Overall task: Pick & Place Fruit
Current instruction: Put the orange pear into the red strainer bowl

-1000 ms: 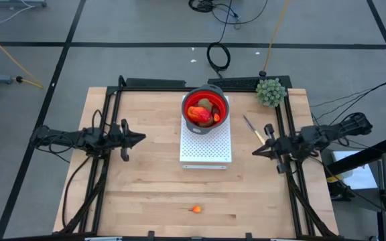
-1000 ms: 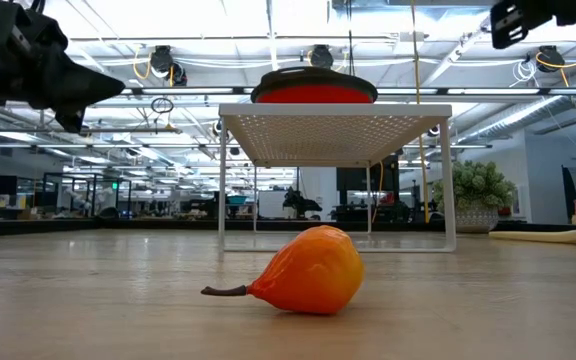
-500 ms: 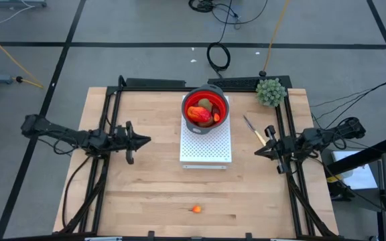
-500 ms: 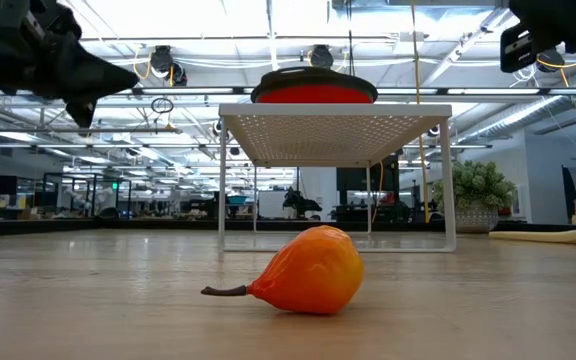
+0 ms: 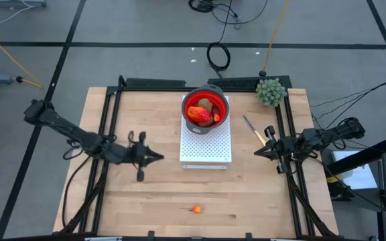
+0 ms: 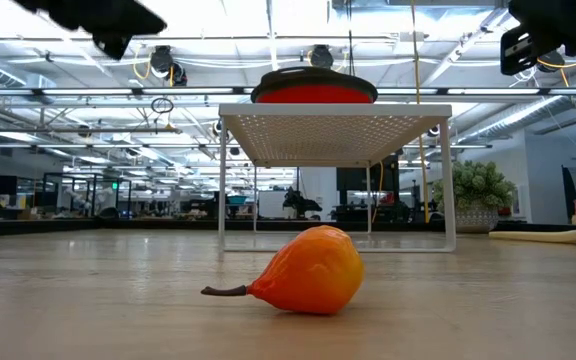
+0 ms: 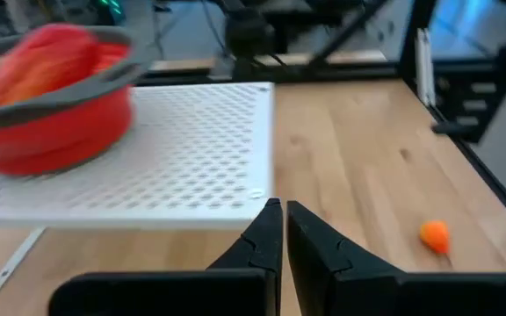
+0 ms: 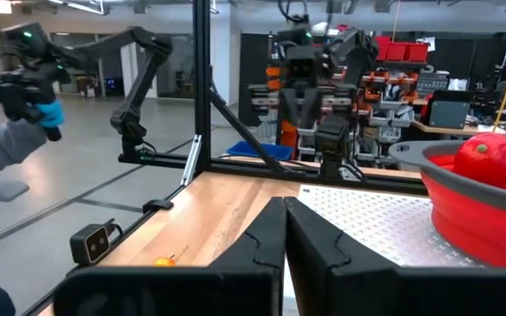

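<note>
A small orange pear-shaped fruit point(image 5: 196, 209) lies on its side on the wooden table near the front edge, also seen in the low view point(image 6: 308, 270) and the left wrist view point(image 7: 434, 233). More fruit point(image 5: 200, 114) fills a red bowl point(image 5: 224, 107) standing on a white perforated rack point(image 5: 206, 148). My left gripper point(image 5: 159, 158) hovers shut, just left of the rack's near left corner, above the table, holding nothing. At the table's right side my right gripper point(image 5: 255, 152) is shut and raised, also holding nothing.
A green spiky ball plant point(image 5: 271, 92) stands at the far right corner, with a yellow-handled knife point(image 5: 252, 129) lying right of the rack. Black frame rails point(image 5: 110, 107) run along both table sides. A person's sleeve and gloved hand point(image 8: 11, 132) show beyond the table.
My left gripper has swung out from the left rail toward the table's right and near edges, closing on the rack's near left corner and rising, still shut. My right gripper has sunk slightly. The fruit and bowl have stayed put.
</note>
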Action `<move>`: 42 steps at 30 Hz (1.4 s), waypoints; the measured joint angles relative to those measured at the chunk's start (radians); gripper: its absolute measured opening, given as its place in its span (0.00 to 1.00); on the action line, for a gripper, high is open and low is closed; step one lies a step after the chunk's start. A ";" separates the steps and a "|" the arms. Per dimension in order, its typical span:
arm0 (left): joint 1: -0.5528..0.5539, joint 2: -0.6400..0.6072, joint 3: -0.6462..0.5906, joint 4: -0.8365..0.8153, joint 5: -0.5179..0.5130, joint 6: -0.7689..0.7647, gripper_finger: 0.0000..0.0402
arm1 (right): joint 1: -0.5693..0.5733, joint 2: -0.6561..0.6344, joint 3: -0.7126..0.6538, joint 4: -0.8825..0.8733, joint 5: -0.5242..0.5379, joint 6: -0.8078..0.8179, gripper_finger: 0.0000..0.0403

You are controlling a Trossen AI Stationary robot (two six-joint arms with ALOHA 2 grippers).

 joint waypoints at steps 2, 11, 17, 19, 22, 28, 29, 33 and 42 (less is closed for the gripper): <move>-0.025 0.061 0.065 -0.045 0.000 0.000 0.05 | 0.000 0.000 0.000 0.000 -0.002 0.000 0.00; -0.133 0.310 0.300 -0.190 -0.014 -0.020 0.05 | 0.000 0.000 0.000 0.000 -0.003 -0.007 0.00; -0.184 0.457 0.435 -0.259 -0.042 -0.062 0.05 | 0.000 0.000 0.000 0.000 -0.003 -0.007 0.00; -0.195 0.501 0.481 -0.282 -0.042 -0.083 0.05 | 0.000 0.000 0.000 0.000 -0.003 -0.007 0.00; -0.207 0.566 0.547 -0.320 -0.042 -0.126 0.05 | 0.000 0.000 0.000 0.000 -0.004 -0.008 0.00; -0.226 0.697 0.685 -0.362 -0.040 -0.141 0.05 | 0.000 0.000 0.000 -0.001 -0.006 -0.016 0.00; -0.226 0.720 0.709 -0.371 -0.034 -0.141 0.05 | 0.000 0.000 0.000 -0.001 -0.007 -0.016 0.00; -0.228 0.800 0.801 -0.419 -0.003 -0.159 0.05 | 0.000 0.000 0.000 -0.001 -0.007 -0.016 0.00; -0.219 0.946 0.947 -0.454 0.063 -0.256 0.05 | 0.000 0.000 0.000 -0.001 -0.007 -0.016 0.00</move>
